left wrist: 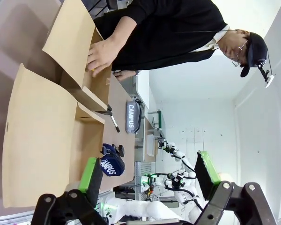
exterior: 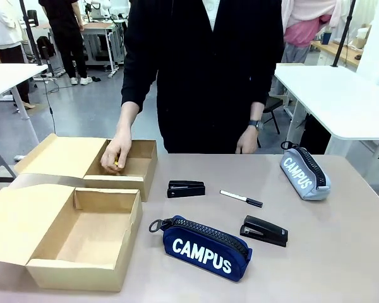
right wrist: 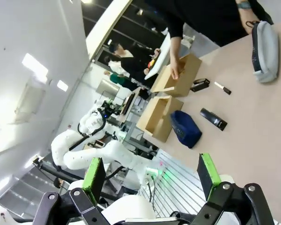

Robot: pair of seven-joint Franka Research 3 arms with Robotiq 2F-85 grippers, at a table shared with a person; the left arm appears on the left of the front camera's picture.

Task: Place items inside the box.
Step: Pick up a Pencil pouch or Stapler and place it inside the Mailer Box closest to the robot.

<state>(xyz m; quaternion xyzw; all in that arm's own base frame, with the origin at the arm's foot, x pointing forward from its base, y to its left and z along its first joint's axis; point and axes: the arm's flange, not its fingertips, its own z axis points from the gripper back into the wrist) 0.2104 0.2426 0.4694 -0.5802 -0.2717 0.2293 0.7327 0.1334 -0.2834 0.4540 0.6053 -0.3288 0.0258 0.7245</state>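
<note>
Yellow item (exterior: 115, 163): in the person's hand (exterior: 117, 151), inside far box (exterior: 146, 172), not yet released. Near box (exterior: 82, 238): nothing in it. On the tabletop (exterior: 347, 252), 5 items left:
- stapler (exterior: 186, 188)
- second stapler (exterior: 264, 230)
- marker (exterior: 240, 198)
- navy case (exterior: 205, 247)
- grey case (exterior: 304, 172)

Left tool (left wrist: 147, 171) and right tool (right wrist: 151, 172): jaws wide apart, holding nothing.

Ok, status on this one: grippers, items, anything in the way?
Left gripper open, empty; right gripper open, empty. Person's hand in far box, holding something yellow. On table: far stapler, near stapler, marker, navy case, grey case. Hand blocks far box.
</note>
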